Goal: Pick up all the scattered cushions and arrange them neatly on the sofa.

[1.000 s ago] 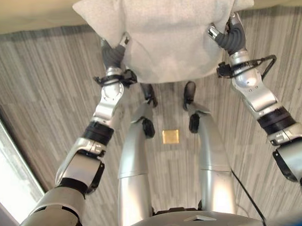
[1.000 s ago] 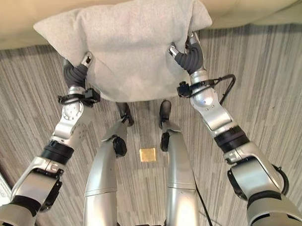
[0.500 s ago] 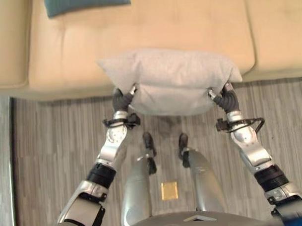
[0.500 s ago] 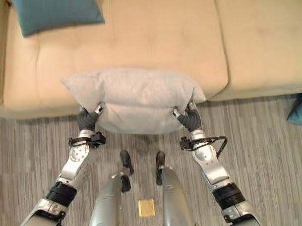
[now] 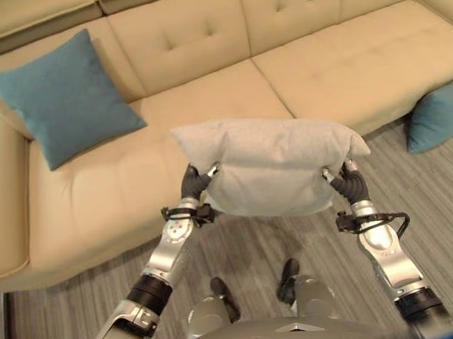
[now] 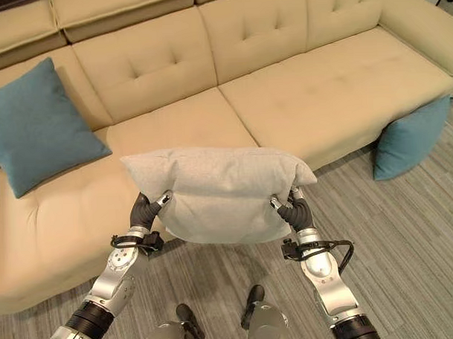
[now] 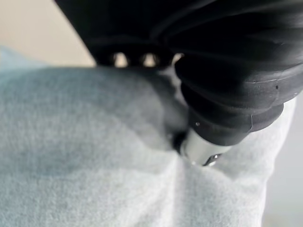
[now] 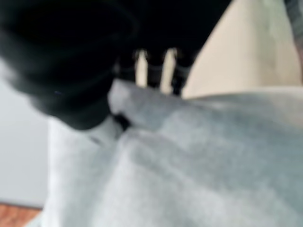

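The robot holds a light grey cushion (image 6: 216,192) in the air in front of a beige sofa (image 6: 284,100), its long side level and its upper edge over the front of the seat. The left hand (image 6: 147,209) pinches the cushion's left side about midway, thumb pressed into the fabric. The right hand (image 6: 293,209) pinches the right side the same way. A teal cushion (image 6: 35,128) leans against the sofa's left end on the seat. Another teal cushion (image 6: 411,139) stands on the grey striped floor (image 6: 407,230), leaning on the sofa's right front.
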